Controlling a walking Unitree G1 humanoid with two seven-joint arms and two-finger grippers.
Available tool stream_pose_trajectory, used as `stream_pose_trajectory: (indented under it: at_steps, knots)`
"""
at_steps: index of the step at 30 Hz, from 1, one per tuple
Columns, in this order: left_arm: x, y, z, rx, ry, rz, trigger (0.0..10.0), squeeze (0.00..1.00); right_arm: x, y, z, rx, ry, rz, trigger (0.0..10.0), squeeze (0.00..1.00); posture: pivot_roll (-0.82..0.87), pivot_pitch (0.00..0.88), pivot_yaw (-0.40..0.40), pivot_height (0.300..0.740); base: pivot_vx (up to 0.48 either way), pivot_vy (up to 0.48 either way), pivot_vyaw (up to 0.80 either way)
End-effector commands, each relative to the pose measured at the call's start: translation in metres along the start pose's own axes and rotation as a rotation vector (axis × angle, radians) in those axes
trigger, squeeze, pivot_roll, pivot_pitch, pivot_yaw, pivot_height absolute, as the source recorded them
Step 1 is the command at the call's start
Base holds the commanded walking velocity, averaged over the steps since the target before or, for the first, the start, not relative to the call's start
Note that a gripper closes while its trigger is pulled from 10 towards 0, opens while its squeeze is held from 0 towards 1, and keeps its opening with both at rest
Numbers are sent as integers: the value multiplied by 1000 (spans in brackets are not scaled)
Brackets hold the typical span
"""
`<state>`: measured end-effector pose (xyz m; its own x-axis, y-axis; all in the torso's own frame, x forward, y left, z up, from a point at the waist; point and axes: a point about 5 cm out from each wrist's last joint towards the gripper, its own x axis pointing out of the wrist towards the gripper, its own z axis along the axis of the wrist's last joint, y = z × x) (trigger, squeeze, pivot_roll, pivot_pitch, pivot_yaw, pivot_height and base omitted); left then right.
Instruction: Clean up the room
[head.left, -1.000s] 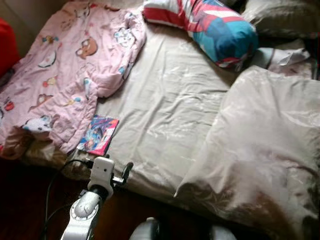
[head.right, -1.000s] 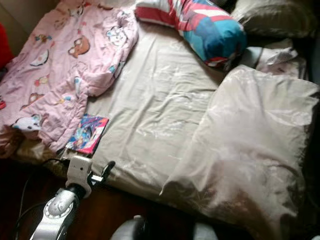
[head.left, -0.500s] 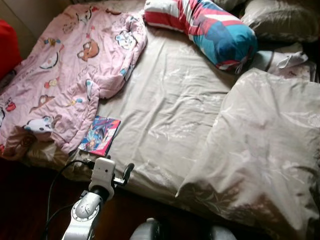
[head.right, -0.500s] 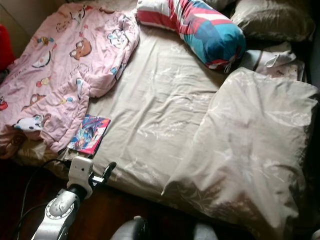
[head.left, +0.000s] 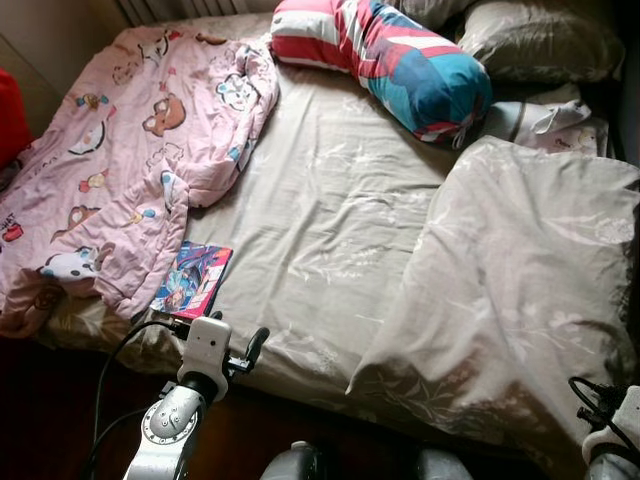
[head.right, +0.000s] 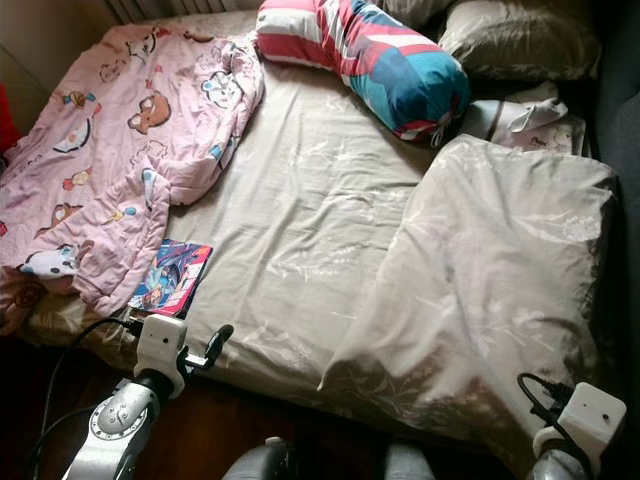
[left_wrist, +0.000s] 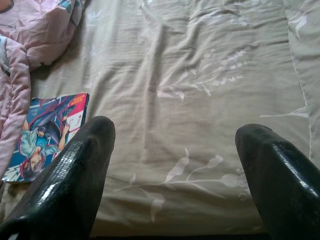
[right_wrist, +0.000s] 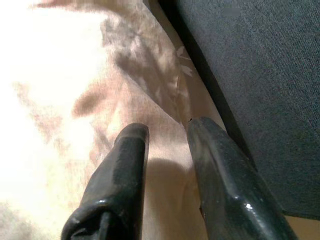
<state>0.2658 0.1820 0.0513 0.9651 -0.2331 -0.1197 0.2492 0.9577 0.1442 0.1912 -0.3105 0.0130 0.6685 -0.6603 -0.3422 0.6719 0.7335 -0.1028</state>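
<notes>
A colourful comic book (head.left: 192, 280) lies on the beige bed sheet (head.left: 330, 220) near the bed's front edge, partly tucked under a crumpled pink cartoon blanket (head.left: 120, 160). My left gripper (head.left: 250, 348) hovers at the front edge just right of the book, open with its fingers wide apart and nothing between them; the book (left_wrist: 47, 127) lies beside one finger (left_wrist: 80, 170). My right gripper (right_wrist: 167, 132) is low at the bed's front right corner, over the folded beige duvet (head.left: 520, 280), with a narrow gap between its fingers and nothing held.
A red, white and blue bolster (head.left: 390, 60) and a grey pillow (head.left: 540, 40) lie at the head of the bed. A white crumpled cloth (head.left: 548, 118) sits beside them. Dark floor (head.left: 50, 410) runs along the front edge. Dark grey fabric (right_wrist: 260, 75) stands beside the right gripper.
The camera has shifted, so the bed sits lower and further left in the picture. My right wrist has come into view at the bottom right. The left arm holds its place.
</notes>
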Motion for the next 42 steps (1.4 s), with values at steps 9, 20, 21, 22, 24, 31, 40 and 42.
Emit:
stream_pose_trajectory:
  at_steps: [9,20,21,22,24,31,40,42]
  knots:
    - [-9,5,-10,29,52,-7,10000,0,-8,-4,-6,54,-30,-10,10000,1000,-67,257,184,711,0,0,0]
    - [-11,7,-9,35,52,-12,10000,0,-7,3,-19,99,34,13,10000,1000,-55,266,195,711,0,0,0]
    - [-11,8,-8,37,52,-13,10000,0,-5,6,-21,104,47,21,10000,1000,-53,267,196,711,0,0,0]
    - [-11,9,-8,38,51,-13,10000,0,-4,9,-24,109,62,27,10000,1000,-49,269,200,711,0,0,0]
    - [-11,9,-7,40,50,-14,10000,0,-3,13,-26,117,77,32,10000,1000,-49,269,200,711,0,0,0]
    - [-14,12,-6,50,53,-21,10000,0,0,28,-38,141,146,19,10000,0,-21,277,221,711,0,0,0]
    - [-18,14,-6,60,63,-27,10000,0,-3,20,-48,167,172,-70,10000,0,-13,285,235,711,0,0,0]
    - [-18,14,-6,61,65,-30,10000,0,-4,16,-55,175,200,-87,10000,0,-14,288,238,711,0,0,0]
